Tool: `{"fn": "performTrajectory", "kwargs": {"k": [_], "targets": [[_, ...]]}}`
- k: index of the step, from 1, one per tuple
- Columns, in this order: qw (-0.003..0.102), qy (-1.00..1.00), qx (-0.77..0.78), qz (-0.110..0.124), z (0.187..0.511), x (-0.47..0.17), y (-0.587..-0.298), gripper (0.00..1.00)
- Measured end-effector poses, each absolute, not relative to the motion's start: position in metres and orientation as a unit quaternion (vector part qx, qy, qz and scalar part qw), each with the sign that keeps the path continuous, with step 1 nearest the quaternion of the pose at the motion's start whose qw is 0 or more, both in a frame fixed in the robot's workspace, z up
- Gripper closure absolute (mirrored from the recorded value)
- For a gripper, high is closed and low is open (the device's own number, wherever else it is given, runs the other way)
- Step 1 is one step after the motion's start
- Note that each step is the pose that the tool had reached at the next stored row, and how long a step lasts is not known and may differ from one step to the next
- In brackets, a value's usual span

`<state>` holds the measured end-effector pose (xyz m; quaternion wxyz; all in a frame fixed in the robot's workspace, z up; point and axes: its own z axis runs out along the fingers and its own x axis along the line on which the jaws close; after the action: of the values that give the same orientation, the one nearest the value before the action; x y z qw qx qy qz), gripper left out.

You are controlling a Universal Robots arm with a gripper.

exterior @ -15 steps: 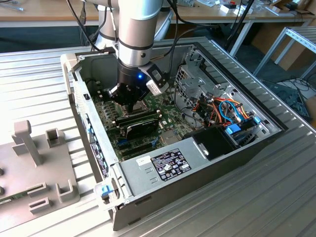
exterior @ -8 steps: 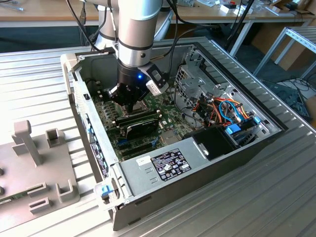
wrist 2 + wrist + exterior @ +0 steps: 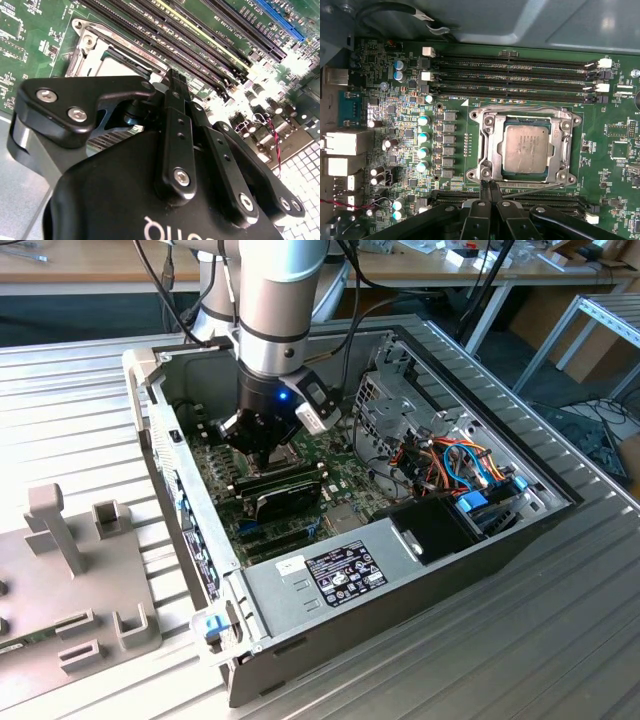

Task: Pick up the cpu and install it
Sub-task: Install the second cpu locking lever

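Note:
The cpu [image 3: 526, 147] is a small square chip with a dull silver top. It lies flat in its socket on the green motherboard [image 3: 610, 125], with the hinged metal frame [image 3: 487, 150] around it. In the first wrist view my gripper [image 3: 489, 189] is shut, its two thin fingertips pressed together with nothing between them, just beside the frame's edge and a short way from the chip. In the second wrist view the gripper [image 3: 173, 80] hangs over the socket, and a corner of the cpu [image 3: 116, 66] shows past it. In the exterior view the gripper [image 3: 263, 462] reaches down inside the open computer case [image 3: 150, 410].
Long memory slots [image 3: 515, 70] run along one side of the socket, and capacitors [image 3: 423, 136] and rear ports [image 3: 342, 142] stand on another. A black module [image 3: 285, 490], the power supply [image 3: 335, 575], a drive cage [image 3: 385, 405] and coloured cables [image 3: 460, 465] crowd the case. A grey fixture [image 3: 70, 570] sits outside.

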<state>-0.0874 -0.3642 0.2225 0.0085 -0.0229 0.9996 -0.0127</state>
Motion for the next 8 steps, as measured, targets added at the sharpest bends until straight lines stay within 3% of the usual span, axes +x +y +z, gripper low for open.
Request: {"fn": "performTrajectory", "kwargs": {"k": [8], "targets": [[0.007,1.000,-0.023,-0.012,0.2206,-0.0876,-0.3642,0.89]]}}
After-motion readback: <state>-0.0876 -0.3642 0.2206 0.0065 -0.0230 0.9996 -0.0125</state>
